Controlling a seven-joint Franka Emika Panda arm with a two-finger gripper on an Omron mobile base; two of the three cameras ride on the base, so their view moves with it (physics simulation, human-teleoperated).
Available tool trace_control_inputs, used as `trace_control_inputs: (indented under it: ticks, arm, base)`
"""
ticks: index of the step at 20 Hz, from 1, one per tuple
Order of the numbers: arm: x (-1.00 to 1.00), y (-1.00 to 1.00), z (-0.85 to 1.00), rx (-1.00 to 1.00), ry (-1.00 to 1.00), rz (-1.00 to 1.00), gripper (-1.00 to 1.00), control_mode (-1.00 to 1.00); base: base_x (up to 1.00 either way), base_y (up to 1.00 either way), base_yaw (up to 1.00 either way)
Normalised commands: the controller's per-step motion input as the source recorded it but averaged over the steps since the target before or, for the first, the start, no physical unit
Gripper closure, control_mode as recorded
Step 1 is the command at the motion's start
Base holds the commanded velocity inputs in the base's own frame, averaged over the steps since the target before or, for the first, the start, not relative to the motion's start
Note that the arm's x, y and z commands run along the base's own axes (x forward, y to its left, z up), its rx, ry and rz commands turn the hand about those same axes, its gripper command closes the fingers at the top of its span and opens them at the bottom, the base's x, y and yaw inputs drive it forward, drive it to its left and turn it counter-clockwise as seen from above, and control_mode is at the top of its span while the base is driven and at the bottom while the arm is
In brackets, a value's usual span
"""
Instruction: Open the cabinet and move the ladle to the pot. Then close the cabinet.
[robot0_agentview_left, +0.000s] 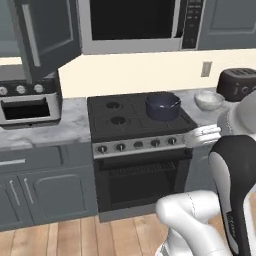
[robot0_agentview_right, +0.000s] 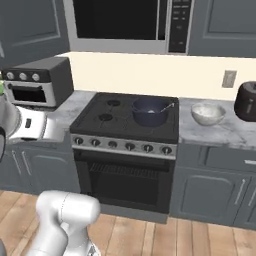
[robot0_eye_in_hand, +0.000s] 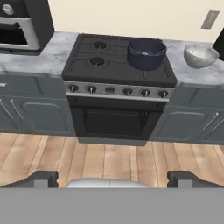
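Looking from the left base view, the cabinet (robot0_agentview_left: 47, 35) hangs at the upper left, its door swung out toward the room with the long silver handle (robot0_agentview_left: 31, 35) running upright. The gripper (robot0_agentview_left: 195, 137) sits low at the stove's (robot0_agentview_left: 135, 125) near right corner, so the door lies up and well to its left, across the whole stove front. The pot (robot0_agentview_left: 162, 106) stands on the near right burner. The microwave (robot0_agentview_left: 135, 25) is just right of the door, and the toaster oven (robot0_agentview_left: 30, 102) sits beneath it, so room around the door's edge is tight.

From the right base view, a thin pale handle leans on the pot's right rim. This is probably the ladle (robot0_agentview_right: 169, 106), already lying in the pot, its long axis pointing up and to the right. If so, only closing the cabinet is left. The white bowl (robot0_agentview_right: 207, 113) rests on the counter (robot0_agentview_right: 225, 131) right of the stove, apart from the pot.

In the hand view, the two dark fingertips (robot0_eye_in_hand: 43, 178) stand spread wide at the bottom, with nothing between them. The camera faces the stove front and the wooden floor (robot0_eye_in_hand: 109, 159), so the hand is back from the counter with open room around it. The pot sits at the upper right and the same thin handle crosses its rim. Reaching the cabinet door would call for a rise and a long swing left, clear of the microwave's corner.
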Motion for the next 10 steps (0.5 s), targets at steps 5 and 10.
trace_control_inputs:
  ticks: [5, 10]
  arm:
    - [0.00, 0.00, 0.00, 0.00, 0.00, 0.00, -1.00, 1.00]
    - [0.00, 0.00, 0.00, 0.00, 0.00, 0.00, -1.00, 1.00]
  base:
    - [-0.06, 1.00, 0.00]
    - [0.09, 1.00, 0.00]
